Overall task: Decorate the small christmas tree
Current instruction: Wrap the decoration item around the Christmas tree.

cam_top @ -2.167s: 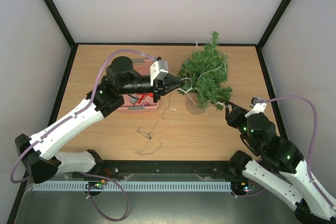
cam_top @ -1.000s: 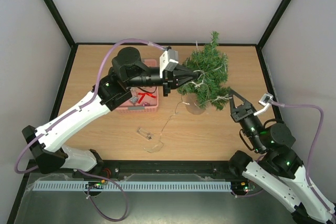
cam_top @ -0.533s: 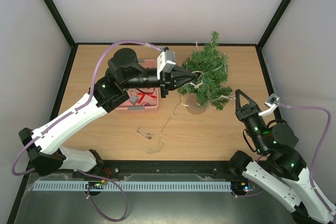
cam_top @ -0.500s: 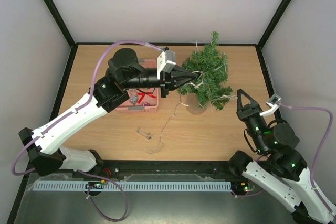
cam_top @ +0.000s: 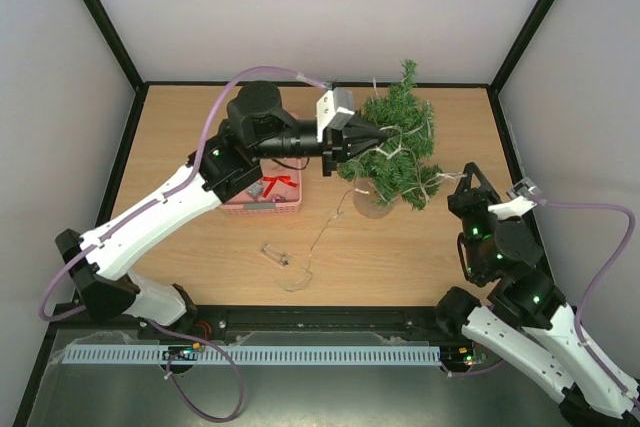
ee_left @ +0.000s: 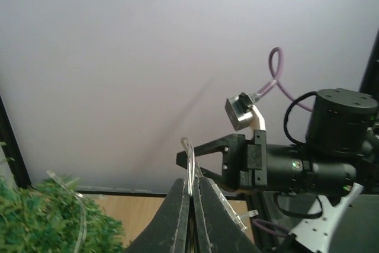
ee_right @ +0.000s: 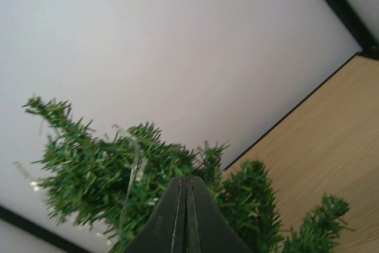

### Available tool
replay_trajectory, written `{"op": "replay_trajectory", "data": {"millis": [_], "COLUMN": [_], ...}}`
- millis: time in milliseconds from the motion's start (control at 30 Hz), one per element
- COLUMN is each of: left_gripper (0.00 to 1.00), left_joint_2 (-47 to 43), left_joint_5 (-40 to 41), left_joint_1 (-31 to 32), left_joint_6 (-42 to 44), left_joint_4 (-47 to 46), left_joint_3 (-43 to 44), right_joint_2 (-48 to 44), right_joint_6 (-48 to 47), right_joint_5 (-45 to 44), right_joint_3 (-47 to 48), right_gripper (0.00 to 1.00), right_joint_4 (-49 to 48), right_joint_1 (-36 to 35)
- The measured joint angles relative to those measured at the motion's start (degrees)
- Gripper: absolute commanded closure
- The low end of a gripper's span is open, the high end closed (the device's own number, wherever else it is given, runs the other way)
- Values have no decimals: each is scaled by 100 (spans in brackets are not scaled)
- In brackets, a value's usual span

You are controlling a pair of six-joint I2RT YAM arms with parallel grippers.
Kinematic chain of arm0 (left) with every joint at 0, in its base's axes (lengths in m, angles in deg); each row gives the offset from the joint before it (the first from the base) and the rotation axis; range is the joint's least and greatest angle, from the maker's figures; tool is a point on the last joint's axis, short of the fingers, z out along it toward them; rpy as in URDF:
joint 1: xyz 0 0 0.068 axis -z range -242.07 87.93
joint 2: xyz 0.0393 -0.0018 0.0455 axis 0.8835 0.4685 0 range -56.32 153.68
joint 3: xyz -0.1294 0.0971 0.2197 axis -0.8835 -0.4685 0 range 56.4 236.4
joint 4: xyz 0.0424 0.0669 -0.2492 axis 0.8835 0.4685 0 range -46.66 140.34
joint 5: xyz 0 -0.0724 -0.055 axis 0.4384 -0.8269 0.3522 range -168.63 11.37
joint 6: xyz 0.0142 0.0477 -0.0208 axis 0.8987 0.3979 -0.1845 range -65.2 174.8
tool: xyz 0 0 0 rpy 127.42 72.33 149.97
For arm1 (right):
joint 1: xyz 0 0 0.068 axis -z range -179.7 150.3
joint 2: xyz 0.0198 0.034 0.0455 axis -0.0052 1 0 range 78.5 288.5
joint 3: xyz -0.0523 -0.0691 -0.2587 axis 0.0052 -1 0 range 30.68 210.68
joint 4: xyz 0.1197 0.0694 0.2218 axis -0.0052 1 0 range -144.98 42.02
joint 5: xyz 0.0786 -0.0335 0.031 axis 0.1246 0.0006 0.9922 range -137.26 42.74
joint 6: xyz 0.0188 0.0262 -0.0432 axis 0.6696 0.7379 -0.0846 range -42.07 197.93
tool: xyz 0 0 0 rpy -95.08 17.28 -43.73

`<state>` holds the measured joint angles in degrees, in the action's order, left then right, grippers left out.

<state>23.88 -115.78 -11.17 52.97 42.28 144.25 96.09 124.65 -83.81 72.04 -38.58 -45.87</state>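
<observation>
— Two arms seen from above. Where's the small christmas tree (cam_top: 398, 147)?
— Right at the left pincer (cam_top: 375, 137), whose tips are clear of its branches. A light string (cam_top: 322, 235) trails from there down to the table (cam_top: 400, 247). The right pincer (cam_top: 468, 177) is near the tree's other flank.
— Left wrist?
— Jaws pinched on the clear light string (ee_left: 189, 161); tree foliage is lower left of them.
— Right wrist?
— Pincer (ee_right: 186, 205) closed, holding the light string; tree just beyond its tips.
</observation>
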Motion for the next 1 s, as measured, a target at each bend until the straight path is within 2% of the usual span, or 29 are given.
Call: {"op": "replay_trajectory", "data": {"millis": [267,467,600,633,700,800,1000], "left_gripper": [98,98,98,98,97,98,98], "left_joint_2": [682,1379,1517,1539,1563,1572,1569], "left_joint_5": [369,964,1220,1246,1276,1255,1115], "left_joint_1": [0,-2,-11,-13,-17,-20,-22], "left_joint_6": [474,1051,1241,1270,1294,1292,1287], "left_joint_4": [527,1338,1602,1641,1672,1681,1683], "left_joint_3": [944,2188,2304,2304,2304,2304,2304], "right_joint_2": [1137,1749,1963,2022,2133,2256,1725], "right_joint_6": [-885,-1355,-1578,-1622,-1696,-1792,-1982], "right_joint_5": [-1062,-1320,-1296,-1191,-918,-195,1134], "right_joint_3": [136,144,151,177,304,723,1093], "right_gripper": [98,98,98,97,88,76,74], "right_joint_4": [-758,-1375,-1703,-1709,-1617,-1058,197], "right_joint_1": [2,42,382,551,761,872,872]}}
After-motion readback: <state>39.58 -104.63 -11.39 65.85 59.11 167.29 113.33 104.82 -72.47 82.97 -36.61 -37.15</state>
